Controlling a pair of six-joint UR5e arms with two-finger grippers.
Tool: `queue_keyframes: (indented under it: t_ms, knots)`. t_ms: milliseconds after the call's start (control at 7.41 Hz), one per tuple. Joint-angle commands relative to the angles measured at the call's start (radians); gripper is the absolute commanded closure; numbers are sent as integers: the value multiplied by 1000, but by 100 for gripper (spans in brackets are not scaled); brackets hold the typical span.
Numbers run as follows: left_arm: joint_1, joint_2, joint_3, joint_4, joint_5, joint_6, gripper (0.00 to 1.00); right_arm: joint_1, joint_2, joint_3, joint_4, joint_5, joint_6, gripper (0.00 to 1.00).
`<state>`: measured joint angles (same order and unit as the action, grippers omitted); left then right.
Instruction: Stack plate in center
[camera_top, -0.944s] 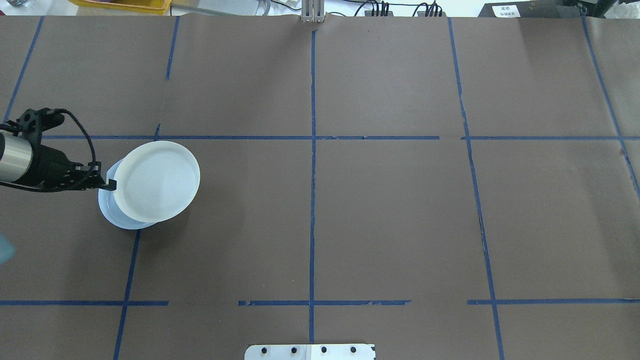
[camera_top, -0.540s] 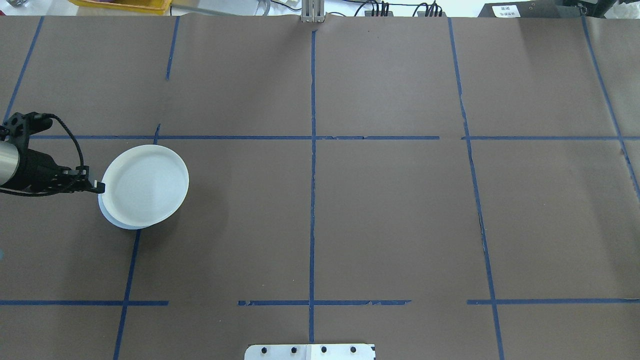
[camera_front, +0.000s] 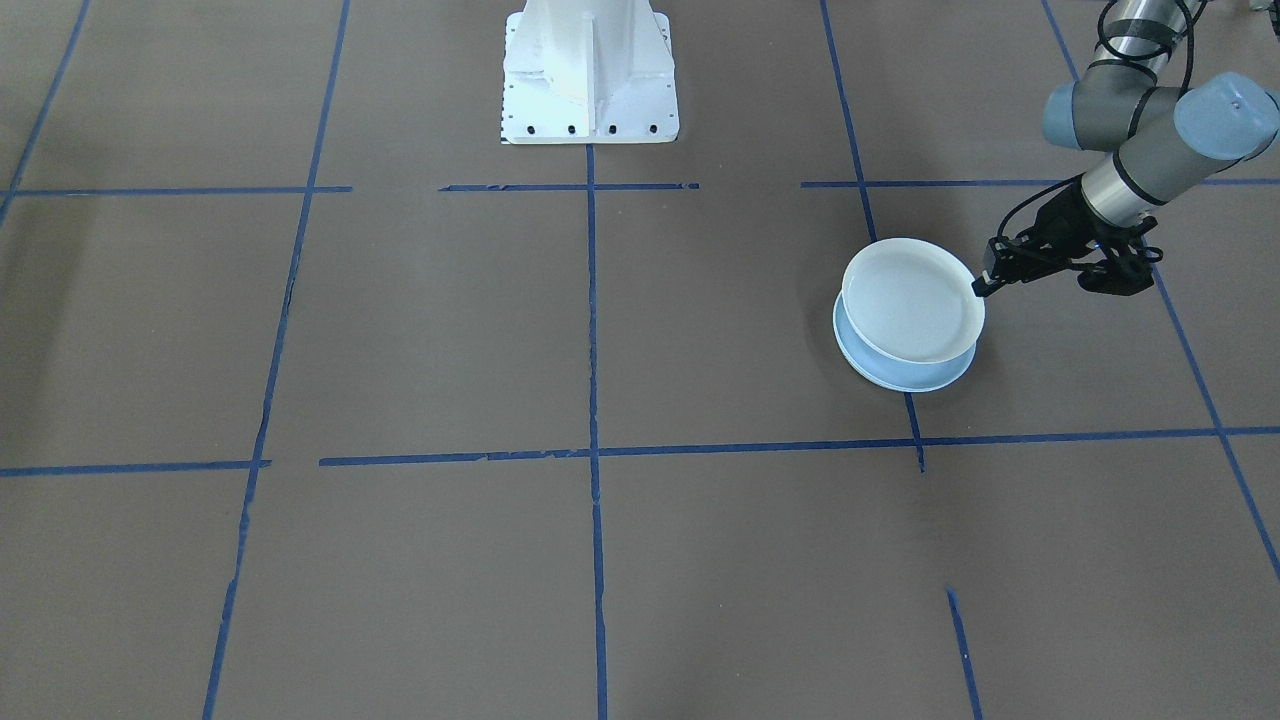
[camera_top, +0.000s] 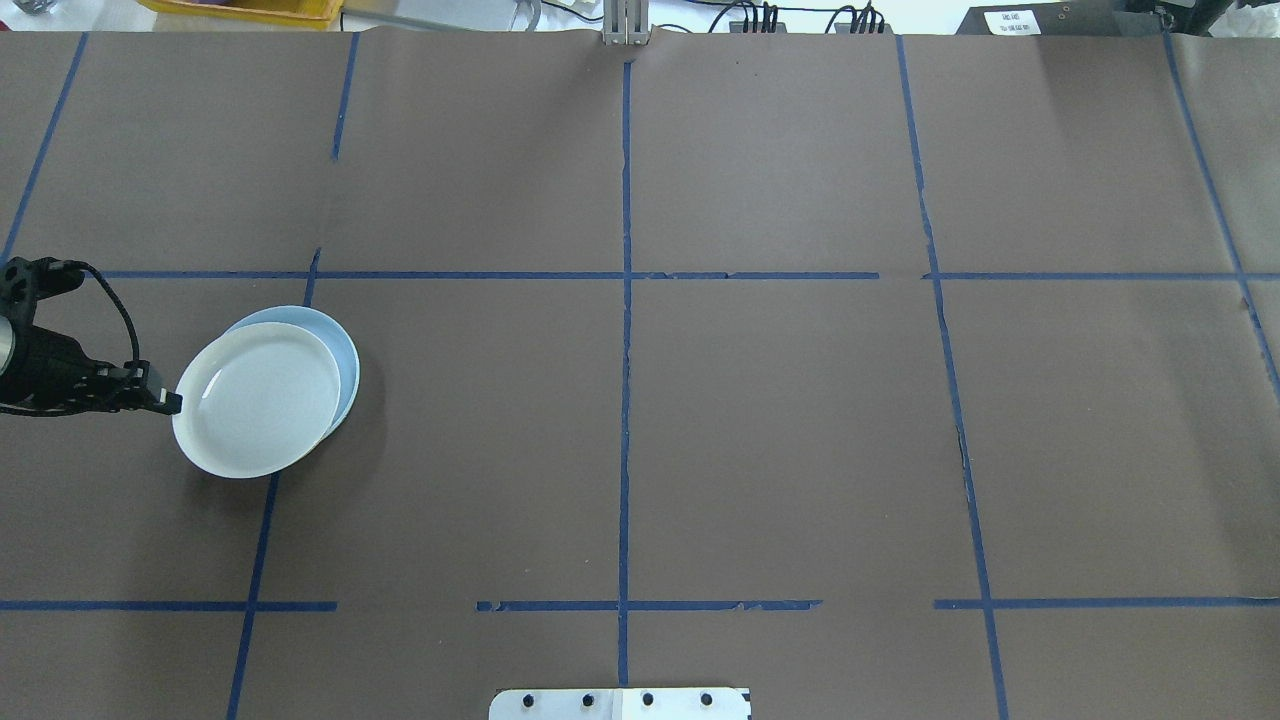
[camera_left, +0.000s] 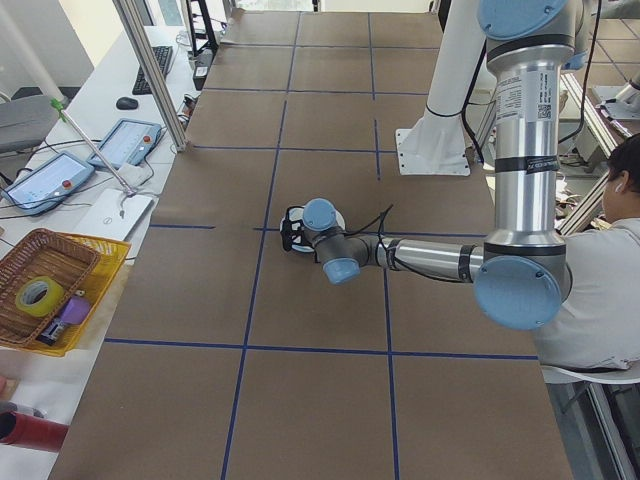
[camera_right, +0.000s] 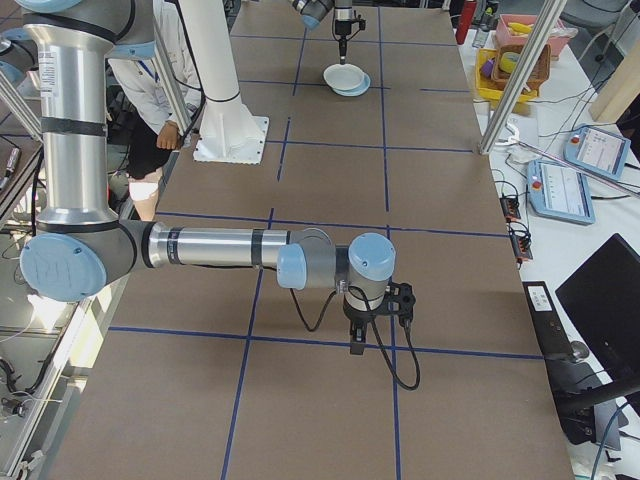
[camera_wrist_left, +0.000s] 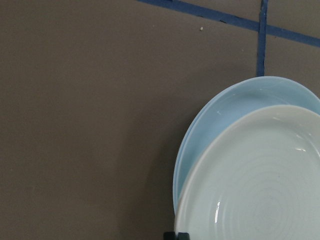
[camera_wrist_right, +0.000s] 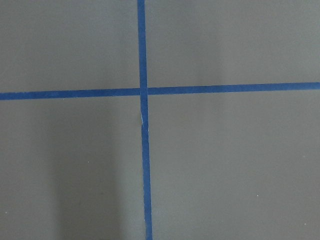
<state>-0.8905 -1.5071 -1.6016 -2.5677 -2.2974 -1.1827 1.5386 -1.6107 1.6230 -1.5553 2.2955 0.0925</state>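
Fingers of your left gripper (camera_top: 172, 403) pinch the round white ringed plate (camera_top: 255, 400) at its rim. Within a second it has slid toward the robot, uncovering the smooth pale-blue plate (camera_top: 340, 352) beneath, so the stack looks worse aligned.

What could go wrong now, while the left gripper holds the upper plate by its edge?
The left gripper grips only the rim of the white plate, so the plate might tilt or slip. It overlaps the pale-blue plate off centre; released here, the stack could sit crooked, and it is far from the table's middle.
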Motion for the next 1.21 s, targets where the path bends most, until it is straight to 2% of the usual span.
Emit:
queue_keyframes:
  t_ms: [0, 135, 270, 405, 810, 944, 1079]
  knots:
    - [-11, -7, 5, 1, -4, -56, 0, 0, 0, 0, 0, -1, 0, 0]
    - [-51, -15, 3, 3, -17, -55, 0, 0, 0, 0, 0, -1, 0, 0]
    - [-106, -16, 5, 3, -109, -49, 0, 0, 0, 0, 0, 1, 0, 0]
    - [-137, -12, 9, 0, -129, -31, 0, 0, 0, 0, 0, -1, 1, 0]
    - [-282, 27, 47, 14, -125, 238, 0, 0, 0, 0, 0, -1, 1, 0]
    - [-326, 39, 61, 46, -120, 338, 1, 0, 0, 0, 0, -1, 1, 0]
    - [-373, 39, 60, 126, -116, 448, 1, 0, 0, 0, 0, -1, 1, 0]
